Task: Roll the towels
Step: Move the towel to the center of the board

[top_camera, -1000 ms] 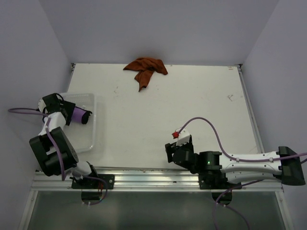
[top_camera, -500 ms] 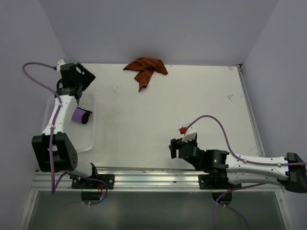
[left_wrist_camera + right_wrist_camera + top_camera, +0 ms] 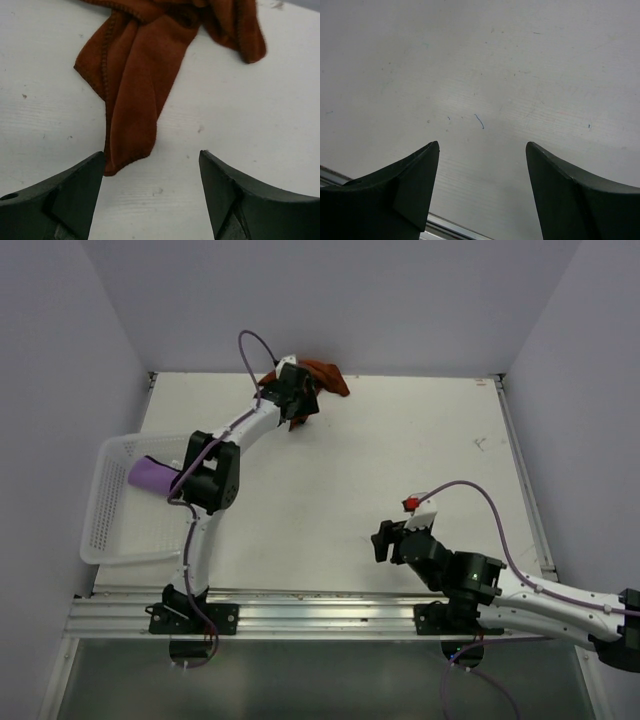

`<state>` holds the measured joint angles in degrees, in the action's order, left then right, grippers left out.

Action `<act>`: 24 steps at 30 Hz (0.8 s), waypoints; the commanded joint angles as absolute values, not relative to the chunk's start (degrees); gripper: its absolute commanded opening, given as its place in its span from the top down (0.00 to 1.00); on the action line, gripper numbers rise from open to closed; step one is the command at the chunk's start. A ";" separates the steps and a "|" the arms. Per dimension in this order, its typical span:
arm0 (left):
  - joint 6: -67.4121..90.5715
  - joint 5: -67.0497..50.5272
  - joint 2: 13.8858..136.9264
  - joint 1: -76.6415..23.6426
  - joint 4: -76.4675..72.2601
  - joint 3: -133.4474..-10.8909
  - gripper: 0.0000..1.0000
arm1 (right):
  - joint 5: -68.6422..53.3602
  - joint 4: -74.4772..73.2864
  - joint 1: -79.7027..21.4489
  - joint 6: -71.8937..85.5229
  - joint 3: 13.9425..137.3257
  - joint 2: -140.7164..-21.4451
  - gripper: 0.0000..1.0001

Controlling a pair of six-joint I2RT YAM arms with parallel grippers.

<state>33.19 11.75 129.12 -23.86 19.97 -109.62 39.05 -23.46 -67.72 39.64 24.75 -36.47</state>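
Observation:
The rust orange-brown towel point(image 3: 328, 376) lies crumpled at the table's far edge; in the left wrist view it point(image 3: 142, 75) hangs down as a long fold. My left gripper point(image 3: 298, 408) is open just above its near tip, empty, with the left finger beside the tip. The purple towel point(image 3: 150, 474) lies rolled in the white perforated basket point(image 3: 110, 530) at the left. My right gripper point(image 3: 384, 540) is open and empty over bare table near the front rail; in the right wrist view the gripper point(image 3: 482, 150) frames only the white surface.
The table's front aluminium rail point(image 3: 320, 612) runs along the near edge. Grey walls close in the far and side edges. The left arm stretches diagonally across the basket's right side.
My left arm swung from over the basket to the far centre, above the orange towel. The basket stayed in place and the purple roll lies in it. My right gripper moved slightly right and forward.

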 commanded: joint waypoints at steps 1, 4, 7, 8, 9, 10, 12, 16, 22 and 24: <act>31.47 17.92 134.88 -22.76 23.99 -119.33 0.21 | 39.99 -28.03 -66.71 39.99 24.61 -34.72 0.26; 31.82 21.79 137.98 -22.76 24.26 -122.68 0.20 | 39.73 -28.74 -65.39 39.11 24.87 -34.37 0.26; 30.94 23.20 140.00 -22.59 22.59 -124.71 0.20 | 38.85 -28.31 -63.81 38.50 25.22 -35.06 0.26; 30.94 22.42 140.53 -22.50 22.07 -125.15 0.21 | 38.59 -27.95 -63.37 38.24 25.40 -35.85 0.26; 31.20 21.72 141.67 -22.15 22.06 -125.94 0.23 | 37.89 -27.43 -62.41 37.71 25.57 -36.47 0.26; 31.38 20.93 142.03 -21.97 21.97 -126.12 0.28 | 37.45 -27.07 -61.97 37.44 25.75 -37.08 0.26; 31.82 18.99 142.73 -21.80 21.45 -125.25 0.54 | 36.57 -25.76 -60.57 36.83 26.28 -38.49 0.26; 32.96 17.23 141.07 -21.88 19.52 -118.41 0.66 | 34.90 -24.61 -59.15 36.12 27.51 -39.64 0.26; 33.75 16.96 137.46 -21.88 15.82 -107.94 0.40 | 33.66 -25.31 -58.89 36.47 28.21 -38.59 0.27; 33.58 16.35 136.50 -21.97 14.95 -105.92 0.47 | 33.57 -26.27 -58.89 37.26 27.86 -37.97 0.27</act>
